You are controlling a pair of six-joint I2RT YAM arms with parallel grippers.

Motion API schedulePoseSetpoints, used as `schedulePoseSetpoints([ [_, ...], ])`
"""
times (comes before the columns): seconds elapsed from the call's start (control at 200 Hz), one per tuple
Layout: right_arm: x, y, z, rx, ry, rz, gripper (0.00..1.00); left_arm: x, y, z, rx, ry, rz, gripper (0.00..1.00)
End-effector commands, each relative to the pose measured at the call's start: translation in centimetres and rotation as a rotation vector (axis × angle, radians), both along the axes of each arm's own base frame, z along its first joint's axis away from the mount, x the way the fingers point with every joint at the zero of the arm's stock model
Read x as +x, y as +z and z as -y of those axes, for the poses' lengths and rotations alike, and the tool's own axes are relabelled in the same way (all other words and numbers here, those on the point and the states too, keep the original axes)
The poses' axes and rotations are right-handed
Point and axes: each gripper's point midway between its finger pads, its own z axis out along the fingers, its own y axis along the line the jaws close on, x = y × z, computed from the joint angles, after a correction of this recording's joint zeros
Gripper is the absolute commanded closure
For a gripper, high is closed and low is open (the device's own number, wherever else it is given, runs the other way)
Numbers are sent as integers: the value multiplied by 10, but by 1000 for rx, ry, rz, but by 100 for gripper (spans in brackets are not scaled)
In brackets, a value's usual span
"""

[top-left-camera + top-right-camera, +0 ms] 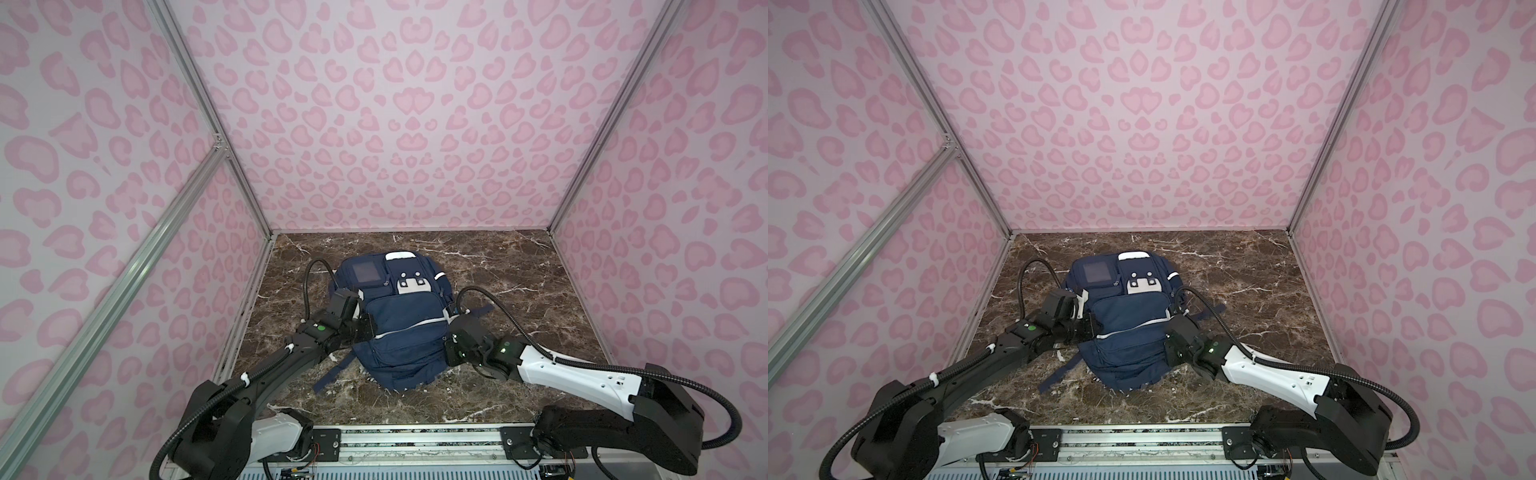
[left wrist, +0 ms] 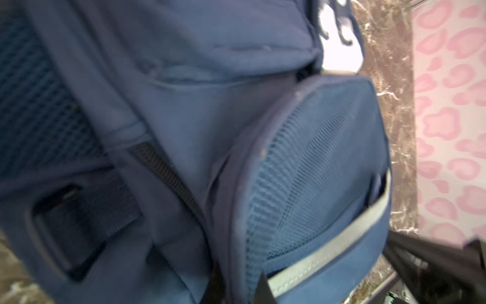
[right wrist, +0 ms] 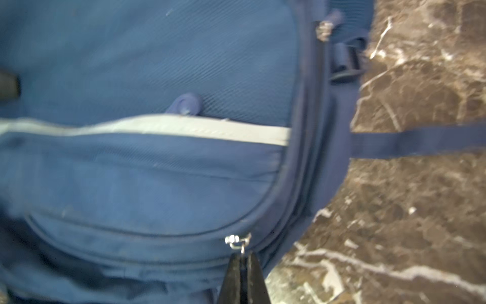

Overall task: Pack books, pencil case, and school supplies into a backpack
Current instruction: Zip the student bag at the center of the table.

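1. On the marble table (image 1: 519, 291), near its middle, the backpack (image 1: 399, 328) lies front-up between the two arms. No books, pencil case or school supplies show in any view.
2. At the bag's right flank, the right gripper (image 3: 240, 273) is clenched on the zipper pull (image 3: 237, 240), whose metal ring sits just past the tips.
3. The left gripper (image 1: 368, 328) presses against the bag's left side by the reflective stripe (image 3: 184, 126). It looks clenched, seemingly pinching fabric there, though the blurred left wrist view does not show exactly what it holds.
4. Risks, as I judge them:
   - The small pull could slip from the tips if tugged off the track's line.
   - The slider may jam on the curved corner or bite loose fabric.
   - If the left hold gives, the whole bag would drag instead of the zip running.
   - The loose strap (image 3: 420, 139) could snag.
5. No brand or writing can be read. The white patch (image 1: 409, 284) shows only dark marks, and the grey square patch (image 1: 365, 272) is blank.
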Motion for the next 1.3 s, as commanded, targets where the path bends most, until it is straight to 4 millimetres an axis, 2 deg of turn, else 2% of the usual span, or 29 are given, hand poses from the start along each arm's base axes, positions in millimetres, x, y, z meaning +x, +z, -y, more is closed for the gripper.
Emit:
schedulePoseSetpoints([
  [0.0, -18, 5, -30, -2, 25, -10, 100, 45, 25, -12, 75, 82, 144, 80],
  [0.05, -22, 11, -51, 20, 69, 3, 100, 49, 28, -21, 130, 105, 151, 65],
  [0.09, -22, 14, -65, 37, 88, 2, 100, 47, 30, -28, 157, 124, 156, 48],
  [0.175, -24, 13, -88, 58, 131, -9, 100, 34, 32, -45, 189, 166, 177, 29],
  [0.235, -24, 11, -100, 53, 151, -10, 100, 18, 32, -55, 189, 185, 182, 23],
  [0.3, -26, 8, -111, 47, 171, -10, 100, 1, 31, -62, 164, 203, 176, 22],
  [0.355, -28, 5, -118, 49, 185, -13, 100, -14, 28, -51, 46, 187, 166, 26],
  [0.46, -31, 6, -130, 73, 209, -7, 100, -38, 33, -7, -278, 99, 149, 29],
  [0.545, -34, 7, -135, 71, 221, 4, 100, -47, 43, 11, -391, 91, 179, 28],
  [0.68, -37, 8, -140, 63, 231, 13, 100, -46, 48, 20, -416, 121, 217, 28],
  [0.835, -39, 13, -143, 81, 238, 27, 100, -44, 22, 27, -428, 149, 149, 39],
  [0.94, -40, 16, -143, 95, 238, 31, 100, -46, 8, 30, -420, 152, 119, 40],
  [0.965, -40, 16, -143, 91, 241, 32, 100, -46, 7, 30, -423, 153, 120, 44],
  [0.99, -40, 16, -142, 85, 244, 33, 100, -46, 7, 31, -427, 148, 119, 59],
  [1.02, -40, 15, -138, 67, 241, 33, 100, -45, 8, 32, -427, 147, 121, 78],
  [1.07, -37, 13, -128, 38, 222, 37, 100, -45, 8, 29, -400, 151, 123, 96],
  [1.17, -30, 6, -98, 7, 171, 19, 100, -46, 9, 19, -332, 161, 124, 97],
  [1.295, -23, -8, -45, -68, 90, -2, 100, -48, 10, 8, -298, 171, 129, 97],
])
